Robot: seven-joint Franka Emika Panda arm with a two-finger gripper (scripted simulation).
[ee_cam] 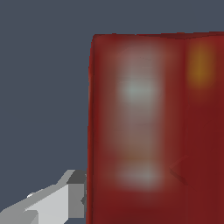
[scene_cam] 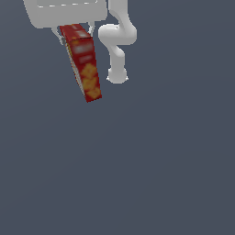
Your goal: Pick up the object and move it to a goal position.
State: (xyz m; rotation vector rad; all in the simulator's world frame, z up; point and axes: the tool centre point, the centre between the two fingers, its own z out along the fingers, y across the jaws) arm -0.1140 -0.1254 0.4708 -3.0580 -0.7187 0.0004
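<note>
The red cracker box (scene_cam: 84,66) hangs in the air at the upper left of the exterior view, tilted, with its lower end toward the exterior view's right. Orange-yellow cracker pictures and a white label show on its face. My gripper (scene_cam: 75,33) is shut on the box's upper end, and the white hand body sits above it at the frame's top edge. In the wrist view the box (ee_cam: 148,131) fills most of the frame, blurred and very close. One grey finger (ee_cam: 65,202) presses against its side; the other finger is hidden.
The white arm links (scene_cam: 118,41) curve down behind the box to the exterior view's right. A plain dark grey-blue floor (scene_cam: 137,174) lies below. No goal marker shows.
</note>
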